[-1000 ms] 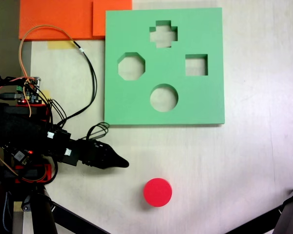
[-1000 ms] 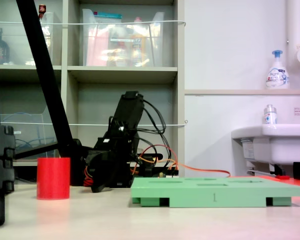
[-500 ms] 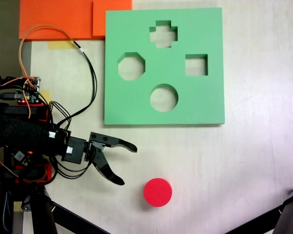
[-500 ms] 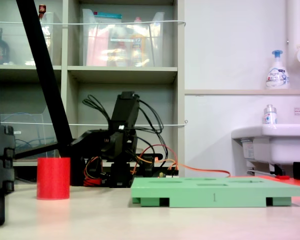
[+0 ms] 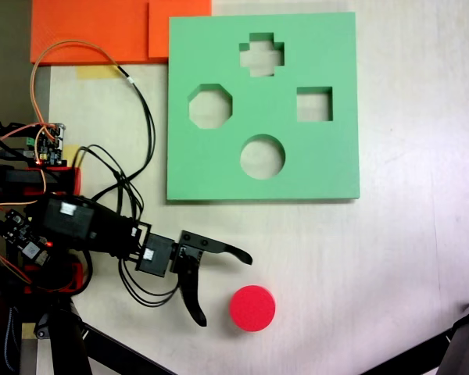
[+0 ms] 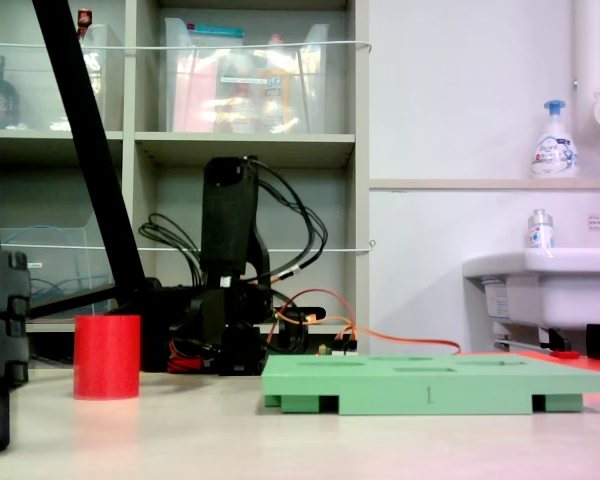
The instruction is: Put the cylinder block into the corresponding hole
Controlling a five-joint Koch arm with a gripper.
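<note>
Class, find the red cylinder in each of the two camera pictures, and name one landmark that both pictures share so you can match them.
Fixed view from above: the red cylinder lies near the bottom centre, below the green board, just right of the open tool.
Fixed view from table level: the cylinder stands upright at the far left, left of the board.
Shared landmark: the green board.
</note>
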